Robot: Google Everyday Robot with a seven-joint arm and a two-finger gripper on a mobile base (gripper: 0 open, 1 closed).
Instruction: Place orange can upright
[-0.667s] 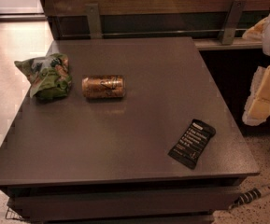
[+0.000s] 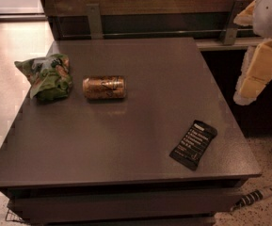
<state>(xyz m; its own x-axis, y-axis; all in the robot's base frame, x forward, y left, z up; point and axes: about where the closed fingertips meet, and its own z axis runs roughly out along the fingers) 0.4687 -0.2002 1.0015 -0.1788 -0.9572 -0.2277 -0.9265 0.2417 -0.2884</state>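
Observation:
The orange can (image 2: 104, 87) lies on its side on the dark table (image 2: 140, 135), left of the middle, with its ends pointing left and right. A pale logo shows on its side. My gripper (image 2: 259, 72) is a cream-coloured shape at the right edge of the camera view. It hangs in the air beyond the table's right edge, far from the can, and holds nothing that I can see.
A crumpled green snack bag (image 2: 48, 76) lies just left of the can. A black bar wrapper (image 2: 194, 144) lies near the table's front right corner. A wooden wall with metal brackets (image 2: 94, 20) stands behind the table. The floor is to the left.
The gripper has moved up and slightly left at the right edge of the view. The can, bag and wrapper have not moved.

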